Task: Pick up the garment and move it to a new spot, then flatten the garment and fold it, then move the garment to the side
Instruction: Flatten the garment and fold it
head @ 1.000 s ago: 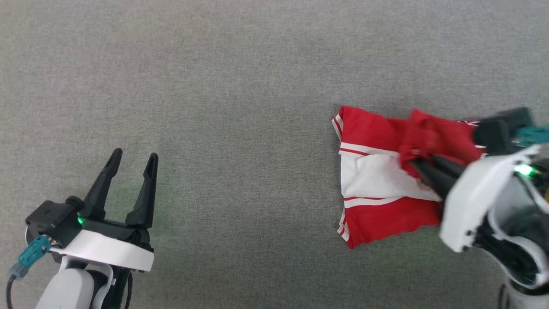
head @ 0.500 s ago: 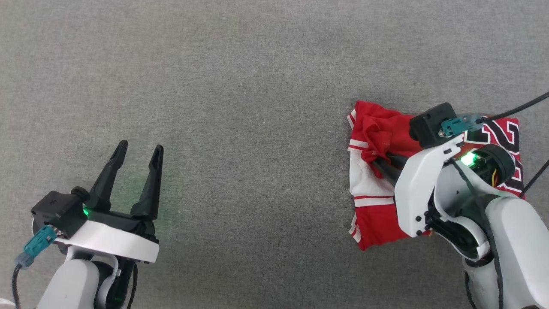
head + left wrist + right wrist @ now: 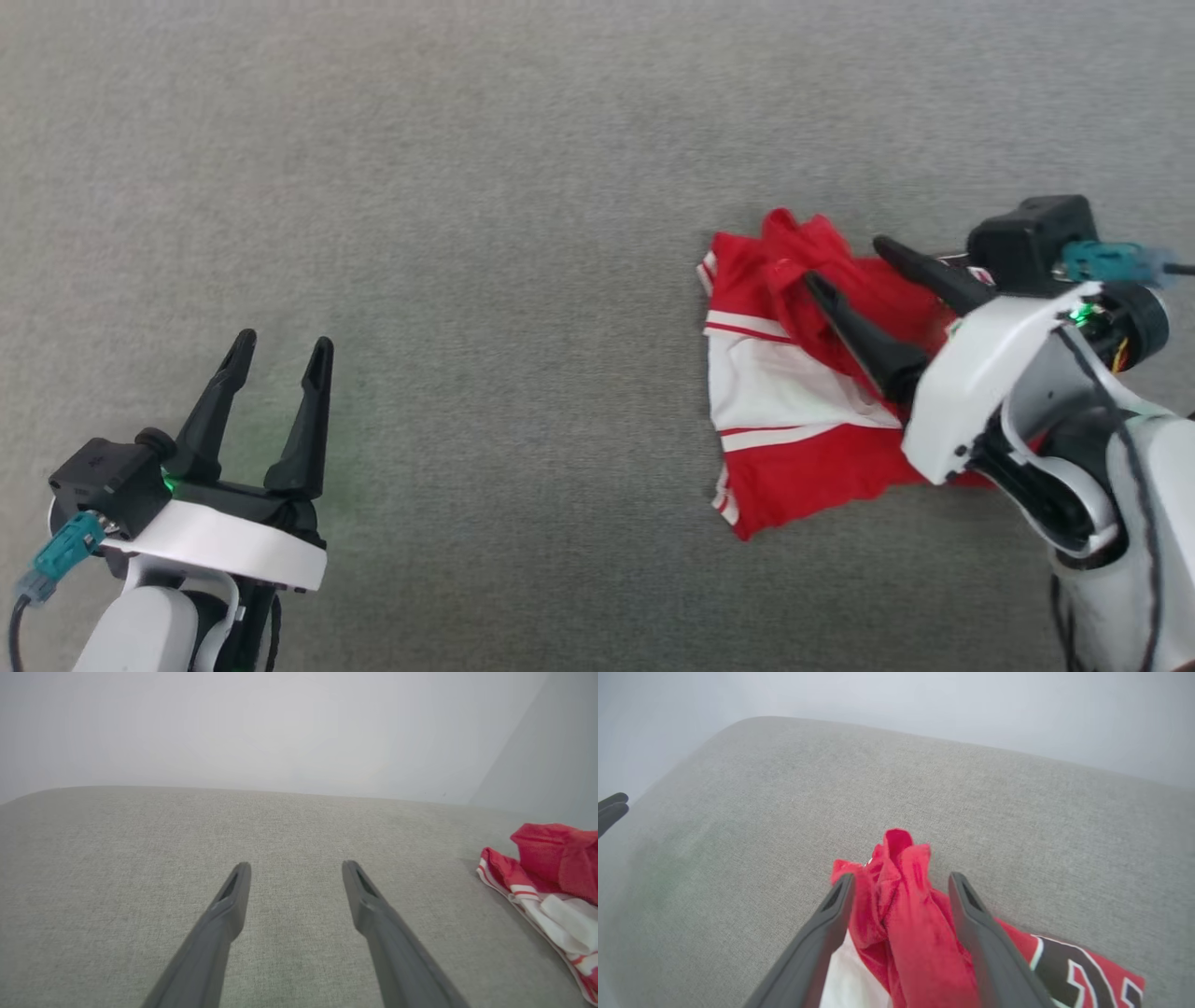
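The garment point(image 3: 810, 465) is a red shirt with a white sleeve end and striped trim, lying in a rumpled heap at the right of the grey cloth surface point(image 3: 523, 233). My right gripper point(image 3: 848, 263) is open just above it, one finger on each side of a raised red ridge of the garment point(image 3: 915, 933). Black-and-white print point(image 3: 1083, 970) shows on the shirt beside the right finger. My left gripper point(image 3: 283, 342) stands open at the lower left, holding nothing and far from the shirt. In the left wrist view my left gripper point(image 3: 296, 865) is open, with the garment point(image 3: 551, 872) at the right edge.
The grey surface ends in a rounded far edge point(image 3: 887, 730) against a pale wall. My left gripper's fingertips point(image 3: 612, 807) show at the left edge of the right wrist view. Bare surface stretches between the two grippers.
My right gripper was shut on a bunch of red fabric and is now open, the bunch resting between its fingers. The head camera has shifted slightly. The left arm stays put.
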Motion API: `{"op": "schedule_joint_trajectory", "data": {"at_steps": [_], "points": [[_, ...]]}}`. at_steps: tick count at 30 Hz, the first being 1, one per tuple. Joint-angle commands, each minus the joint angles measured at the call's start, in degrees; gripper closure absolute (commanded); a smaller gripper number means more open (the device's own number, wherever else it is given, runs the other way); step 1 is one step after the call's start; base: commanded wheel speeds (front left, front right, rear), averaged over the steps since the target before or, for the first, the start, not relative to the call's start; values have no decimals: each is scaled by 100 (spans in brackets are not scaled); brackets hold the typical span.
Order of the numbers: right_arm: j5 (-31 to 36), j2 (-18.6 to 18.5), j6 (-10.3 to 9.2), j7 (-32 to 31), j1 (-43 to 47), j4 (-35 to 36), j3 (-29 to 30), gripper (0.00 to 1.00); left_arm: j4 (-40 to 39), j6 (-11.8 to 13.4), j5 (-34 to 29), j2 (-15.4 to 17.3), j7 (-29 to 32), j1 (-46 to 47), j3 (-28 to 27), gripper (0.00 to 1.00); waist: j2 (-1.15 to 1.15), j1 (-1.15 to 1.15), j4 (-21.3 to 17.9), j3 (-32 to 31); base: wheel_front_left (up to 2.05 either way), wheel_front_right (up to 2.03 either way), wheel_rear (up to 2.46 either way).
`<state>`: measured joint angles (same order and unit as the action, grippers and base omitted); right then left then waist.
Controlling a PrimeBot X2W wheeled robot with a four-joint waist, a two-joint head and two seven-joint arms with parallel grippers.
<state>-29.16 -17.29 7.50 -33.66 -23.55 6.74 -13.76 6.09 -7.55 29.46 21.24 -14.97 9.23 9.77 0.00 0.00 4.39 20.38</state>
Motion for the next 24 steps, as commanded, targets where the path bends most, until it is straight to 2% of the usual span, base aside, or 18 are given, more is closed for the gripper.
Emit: {"op": "schedule_joint_trajectory", "data": {"at_steps": [1, 8, 12, 20, 24], "points": [[-44, -78, -3, 166, 34, -36, 16, 0, -16, 15, 0, 18, -29, -32, -3, 0, 0, 0, -105, -75, 0, 0, 0], [-219, -407, -3, 1211, 265, -453, 249, 0, 54, 15, 24, 117, -29, -117, 13, 0, 0, 0, -437, -215, 0, 0, 0], [-232, -445, -3, 2062, 357, -727, 481, 0, 128, 15, 4, 159, -29, -150, -13, 0, 0, 0, -628, -290, 0, 0, 0], [57, -302, -3, 4011, 608, -1607, 740, 0, 127, 15, -64, 6, -29, -419, -307, 0, 0, 0, -893, -552, 0, 0, 0], [287, -169, -3, 4562, 862, -1906, 762, 0, 59, 15, -137, -54, -29, -619, -542, 0, 0, 0, -913, -667, 0, 0, 0]]}}
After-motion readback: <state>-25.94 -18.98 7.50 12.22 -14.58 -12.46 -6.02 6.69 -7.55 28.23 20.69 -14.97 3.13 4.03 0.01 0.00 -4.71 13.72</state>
